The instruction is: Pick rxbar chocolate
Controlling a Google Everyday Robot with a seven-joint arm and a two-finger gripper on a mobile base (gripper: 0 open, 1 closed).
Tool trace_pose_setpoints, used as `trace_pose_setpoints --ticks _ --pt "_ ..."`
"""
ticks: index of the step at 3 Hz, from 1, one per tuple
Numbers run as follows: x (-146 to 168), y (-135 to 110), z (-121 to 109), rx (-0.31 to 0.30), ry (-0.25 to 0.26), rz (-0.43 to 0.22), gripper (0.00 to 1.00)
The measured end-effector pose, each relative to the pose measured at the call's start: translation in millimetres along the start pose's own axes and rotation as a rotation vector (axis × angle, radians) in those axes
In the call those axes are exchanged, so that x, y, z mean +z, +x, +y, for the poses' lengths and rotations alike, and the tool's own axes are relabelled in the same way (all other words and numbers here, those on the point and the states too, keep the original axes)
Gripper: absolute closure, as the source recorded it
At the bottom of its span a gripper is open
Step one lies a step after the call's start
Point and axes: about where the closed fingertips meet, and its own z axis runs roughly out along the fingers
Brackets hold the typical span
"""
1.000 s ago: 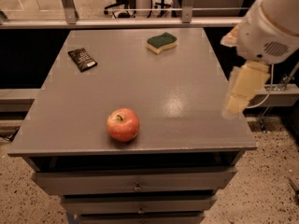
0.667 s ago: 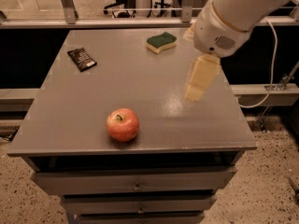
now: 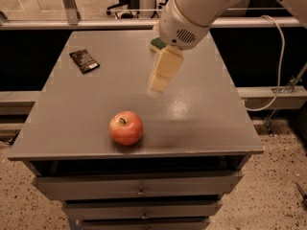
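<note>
The rxbar chocolate [image 3: 84, 61] is a small flat black wrapper with faint white print. It lies at the back left of the grey table [image 3: 67, 123]. My gripper [image 3: 156, 86] hangs from the white arm above the middle of the table and points down and to the left. It is well to the right of the bar and a little nearer the front. It holds nothing that I can see.
A red apple [image 3: 125, 127] sits near the front edge, below and left of the gripper. A green sponge [image 3: 157, 44] at the back is mostly hidden behind the arm. Drawers run under the tabletop. A white cable [image 3: 277, 75] hangs to the right.
The arm has swung left from the table's right edge to over its middle, closer to the bar. The bar, the apple and the sponge have not moved.
</note>
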Motion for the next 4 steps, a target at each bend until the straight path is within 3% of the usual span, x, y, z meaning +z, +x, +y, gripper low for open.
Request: trace_pose_setpoints --ticks 1,2,4 --pt "4.9 -5.4 -11.7 0.040 0.054 -0.013 0.00" --pt "43.9 -33.0 -69.2 0.108 0.138 -0.060 0.00" --pt "137.3 -75.6 -146.3 0.222 0.152 -0.134 0.00"
